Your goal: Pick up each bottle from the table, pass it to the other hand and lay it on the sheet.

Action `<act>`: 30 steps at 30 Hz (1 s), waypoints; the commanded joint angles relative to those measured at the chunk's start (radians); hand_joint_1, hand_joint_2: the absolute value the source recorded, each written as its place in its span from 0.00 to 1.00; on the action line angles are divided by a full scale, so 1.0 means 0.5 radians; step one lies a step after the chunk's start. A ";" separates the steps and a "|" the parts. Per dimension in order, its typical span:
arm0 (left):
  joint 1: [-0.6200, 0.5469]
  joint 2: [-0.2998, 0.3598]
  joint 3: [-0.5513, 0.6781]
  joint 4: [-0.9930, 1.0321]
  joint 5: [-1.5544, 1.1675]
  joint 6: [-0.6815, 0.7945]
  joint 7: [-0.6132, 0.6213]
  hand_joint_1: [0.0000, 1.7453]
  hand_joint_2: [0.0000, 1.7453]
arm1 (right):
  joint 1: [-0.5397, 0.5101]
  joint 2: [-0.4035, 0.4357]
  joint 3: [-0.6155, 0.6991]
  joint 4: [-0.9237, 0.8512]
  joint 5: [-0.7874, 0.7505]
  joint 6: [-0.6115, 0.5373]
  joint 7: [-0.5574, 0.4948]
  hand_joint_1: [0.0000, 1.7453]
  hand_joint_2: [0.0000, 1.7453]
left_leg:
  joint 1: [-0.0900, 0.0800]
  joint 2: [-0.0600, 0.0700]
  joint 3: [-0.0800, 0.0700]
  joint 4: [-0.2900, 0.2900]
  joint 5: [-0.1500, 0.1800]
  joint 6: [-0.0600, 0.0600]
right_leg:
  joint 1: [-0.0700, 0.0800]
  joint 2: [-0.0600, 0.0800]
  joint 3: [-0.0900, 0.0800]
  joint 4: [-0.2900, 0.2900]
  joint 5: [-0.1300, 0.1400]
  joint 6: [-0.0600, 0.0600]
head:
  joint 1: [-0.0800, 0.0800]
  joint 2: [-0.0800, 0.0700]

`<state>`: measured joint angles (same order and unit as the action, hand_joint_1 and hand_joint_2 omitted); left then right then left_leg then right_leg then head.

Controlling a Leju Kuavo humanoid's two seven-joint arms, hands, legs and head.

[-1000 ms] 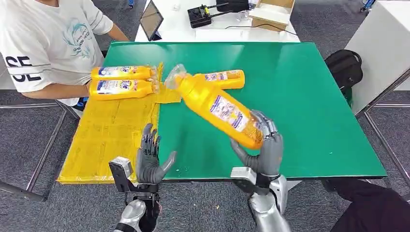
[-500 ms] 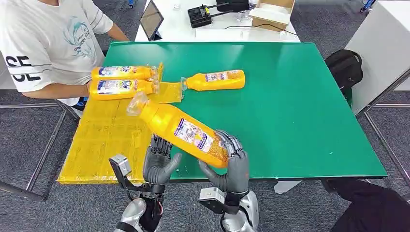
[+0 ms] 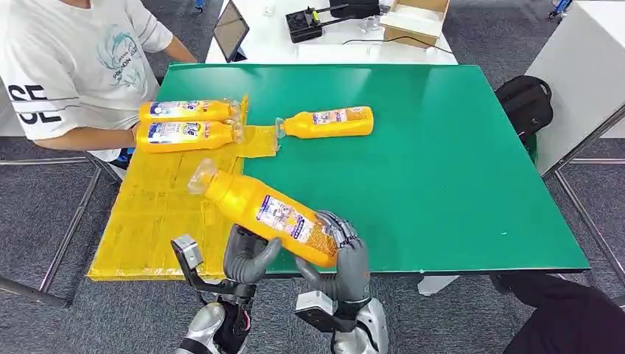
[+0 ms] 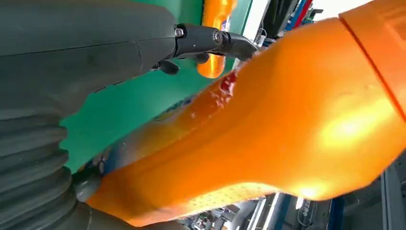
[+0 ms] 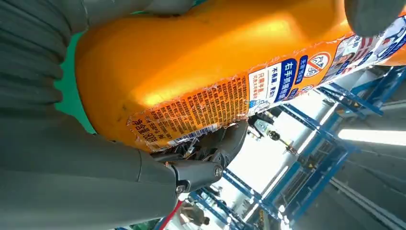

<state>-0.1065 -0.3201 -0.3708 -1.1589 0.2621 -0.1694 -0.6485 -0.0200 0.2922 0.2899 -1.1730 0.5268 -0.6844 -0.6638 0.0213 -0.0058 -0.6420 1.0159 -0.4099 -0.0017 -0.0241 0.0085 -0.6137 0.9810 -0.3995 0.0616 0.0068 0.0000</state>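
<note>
My right hand grips the base of an orange bottle with a clear cap, held tilted above the table's near edge, cap toward the yellow sheet. My left hand sits under the bottle's middle with its fingers apart, close against it without closing round it. In the left wrist view the bottle lies just beyond the spread fingers. The right wrist view has the labelled bottle pressed into the hand. Another bottle lies on the green table. Two bottles lie on the sheet's far end.
A person in a white shirt sits at the table's left, a forearm beside the two laid bottles. A white table with a tablet and a box stands behind. A black bag sits on the floor at the right.
My right hand has carried the bottle left and toward the near edge, bringing it over my left hand. My left hand has risen slightly to meet it.
</note>
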 commanded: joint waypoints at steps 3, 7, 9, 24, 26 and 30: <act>-0.023 -0.058 -0.030 0.121 0.009 -0.003 0.004 0.00 1.00 | -0.079 -0.037 0.019 0.149 -0.011 0.008 -0.069 1.00 1.00 | 0.000 0.000 0.007 -0.001 -0.002 0.002 | 0.002 -0.002 0.008 -0.003 -0.002 -0.004 | 0.000 0.000; -0.023 -0.058 -0.030 0.121 0.009 -0.003 0.004 0.00 1.00 | -0.079 -0.037 0.019 0.149 -0.011 0.008 -0.069 1.00 1.00 | 0.000 0.000 0.012 -0.001 -0.005 0.003 | 0.001 -0.003 0.013 -0.002 -0.004 -0.005 | 0.000 0.000; -0.026 -0.058 -0.031 0.119 0.020 -0.020 0.002 0.00 1.00 | -0.087 -0.031 0.023 0.177 -0.013 0.018 -0.069 1.00 1.00 | -0.001 0.000 0.015 -0.002 -0.006 0.004 | 0.001 -0.003 0.016 -0.002 -0.006 -0.006 | -0.001 0.000; -0.150 -0.058 0.003 0.274 0.023 -0.033 0.004 0.00 1.00 | -0.236 0.029 0.435 0.881 0.126 0.494 -0.069 1.00 1.00 | 0.001 0.001 0.010 -0.002 -0.002 0.002 | 0.002 -0.001 0.010 -0.003 -0.002 -0.004 | 0.000 0.000; -0.159 -0.058 0.022 0.274 0.018 -0.050 0.007 0.00 1.00 | -0.250 0.023 0.475 0.937 0.099 0.501 -0.069 1.00 1.00 | 0.002 0.002 0.010 -0.002 -0.003 0.001 | 0.003 0.000 0.010 -0.003 -0.002 -0.005 | -0.001 0.000; -0.161 -0.058 0.025 0.273 0.017 -0.049 0.007 0.00 1.00 | -0.253 0.024 0.479 0.953 0.095 0.506 -0.069 1.00 1.00 | 0.001 -0.004 0.012 -0.002 -0.003 0.002 | 0.003 -0.007 0.012 -0.003 -0.005 -0.006 | -0.001 0.000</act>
<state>-0.1082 -0.3197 -0.3369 -1.1044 0.2785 -0.1816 -0.6558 -0.1355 0.3078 0.3929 -0.8989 0.5554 -0.4906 -0.6638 0.0214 -0.0047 -0.6415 1.0159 -0.4096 -0.0018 -0.0241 0.0087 -0.6146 0.9811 -0.3993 0.0615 0.0065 0.0000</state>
